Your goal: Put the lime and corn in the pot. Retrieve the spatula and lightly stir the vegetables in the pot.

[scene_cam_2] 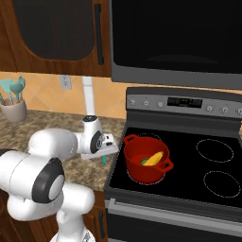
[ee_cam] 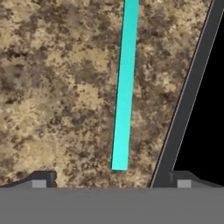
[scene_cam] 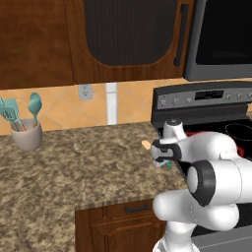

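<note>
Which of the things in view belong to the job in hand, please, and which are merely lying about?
Job: pot, corn and lime inside it, spatula on the counter under the open hand.
Idle: beige cup of teal utensils, stove.

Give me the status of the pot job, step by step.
Done: the corn and the lime lie in the pot on the stove. In hand: the open gripper hangs over the spatula, which lies on the counter, its fingers either side of the handle end, not yet closed. Left: grasp it, then stir.
</note>
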### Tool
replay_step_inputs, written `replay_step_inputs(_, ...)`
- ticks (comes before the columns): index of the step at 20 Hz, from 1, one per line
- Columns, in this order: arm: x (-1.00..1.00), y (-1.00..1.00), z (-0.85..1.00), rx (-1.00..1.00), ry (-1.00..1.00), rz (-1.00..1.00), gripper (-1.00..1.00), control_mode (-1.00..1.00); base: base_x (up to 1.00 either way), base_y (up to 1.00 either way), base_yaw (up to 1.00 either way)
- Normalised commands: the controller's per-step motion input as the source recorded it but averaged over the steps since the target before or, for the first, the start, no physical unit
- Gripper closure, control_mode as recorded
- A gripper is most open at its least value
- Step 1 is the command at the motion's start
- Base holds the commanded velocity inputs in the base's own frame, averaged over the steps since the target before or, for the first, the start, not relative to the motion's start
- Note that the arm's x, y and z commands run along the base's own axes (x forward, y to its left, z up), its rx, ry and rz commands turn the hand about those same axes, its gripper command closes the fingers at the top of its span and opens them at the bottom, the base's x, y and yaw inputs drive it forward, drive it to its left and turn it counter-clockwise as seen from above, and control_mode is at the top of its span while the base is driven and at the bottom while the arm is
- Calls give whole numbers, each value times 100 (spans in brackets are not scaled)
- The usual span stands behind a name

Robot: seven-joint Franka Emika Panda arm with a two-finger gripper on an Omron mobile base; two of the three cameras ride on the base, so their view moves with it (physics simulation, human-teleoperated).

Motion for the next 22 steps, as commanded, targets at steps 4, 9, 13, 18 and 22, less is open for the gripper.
replay_step_inputs(4,9,0,-13,0,0,0,-100,-100,0,0,0)
replay_step_inputs(9,7,0,-10,0,0,0,-100,-100,0,0,0)
replay_step_inputs(13,5,0,-8,0,0,0,-100,-100,0,0,0)
replay_step_inputs(18,3,0,-8,0,0,0,-100,-100,0,0,0)
replay_step_inputs(22,3,0,-10,0,0,0,-100,-100,0,0,0)
